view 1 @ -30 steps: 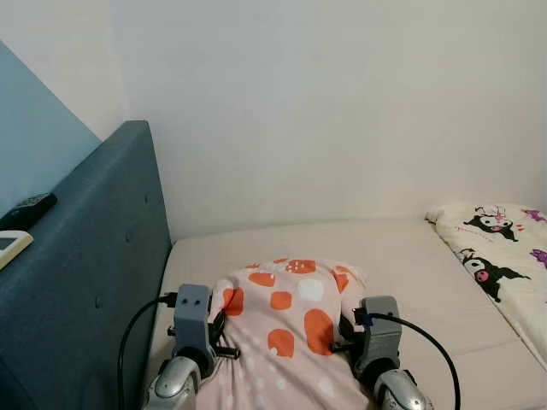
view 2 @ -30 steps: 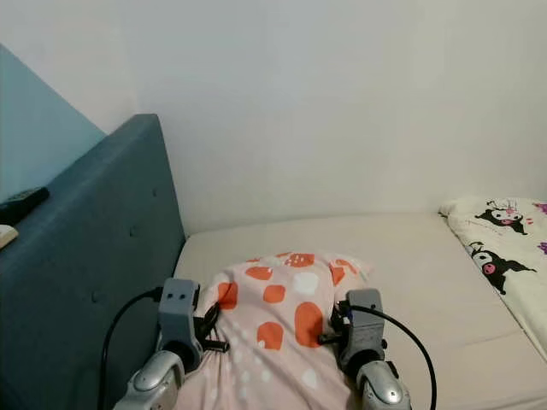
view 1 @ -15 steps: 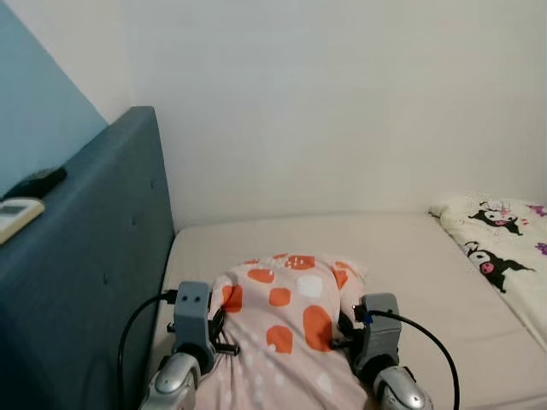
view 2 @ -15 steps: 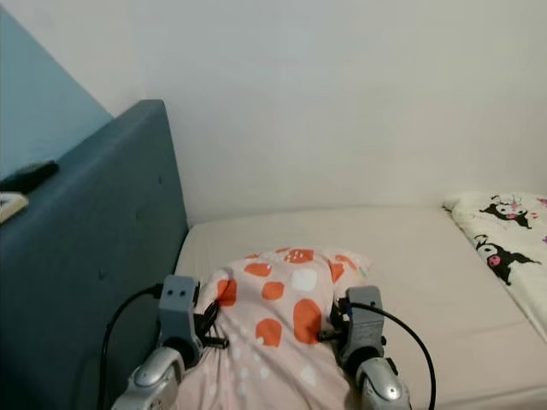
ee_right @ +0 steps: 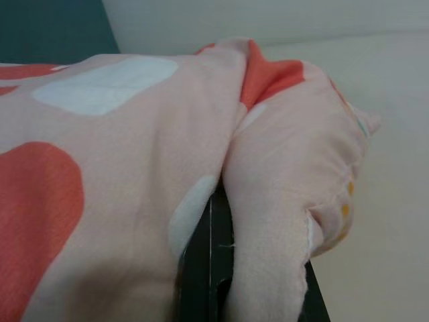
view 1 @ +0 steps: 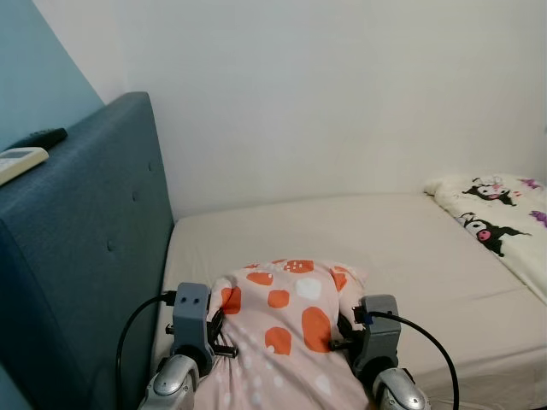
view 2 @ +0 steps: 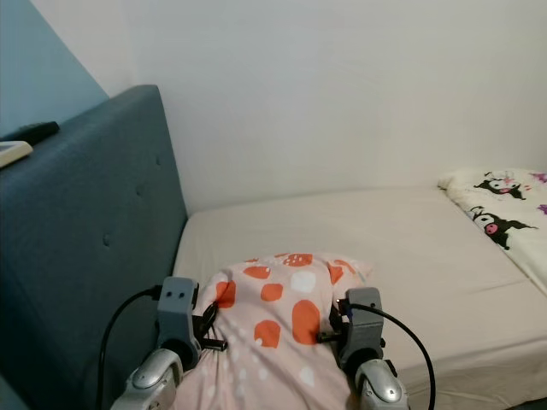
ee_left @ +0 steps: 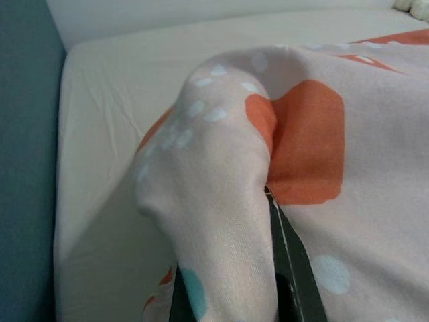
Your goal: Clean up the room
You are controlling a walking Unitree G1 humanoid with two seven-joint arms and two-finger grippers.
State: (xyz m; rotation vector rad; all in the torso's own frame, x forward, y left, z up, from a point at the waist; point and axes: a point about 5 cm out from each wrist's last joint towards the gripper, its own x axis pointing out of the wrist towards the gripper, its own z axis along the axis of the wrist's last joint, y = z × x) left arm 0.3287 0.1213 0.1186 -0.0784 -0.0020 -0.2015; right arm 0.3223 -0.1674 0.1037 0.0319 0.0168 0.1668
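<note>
A plain white wall (view 1: pixel 342 94) backed the scene, with a dark blue upholstered headboard (view 1: pixel 77 256) running down the robot's left and a bare cream mattress (view 1: pixel 410 248) stretching out ahead. Up on the headboard's top edge sat a white remote (view 1: pixel 19 161) and, just behind it, a black remote (view 1: pixel 43 137). Far over on the right of the mattress lay a white blanket with cartoon prints (view 1: pixel 500 222).

And there was the pillow (view 1: pixel 286 329), pink with orange and white patches, held up in front of the robot over the near end of the mattress, close to the headboard. The left gripper (view 1: pixel 224 329) had the pillow's left side, and the left wrist view showed a fold of pink cloth bunched between its black fingers (ee_left: pixel 295 268), pinched tight. The right gripper (view 1: pixel 340 329) had the other side; in the right wrist view the fabric was squeezed between its fingers (ee_right: pixel 201 268) in the same way, with the pillow's corner bulging out beyond them. Both sets of jaws stood narrow, clamped on the fabric. Black cables (view 1: pixel 128 342) looped off each wrist.
</note>
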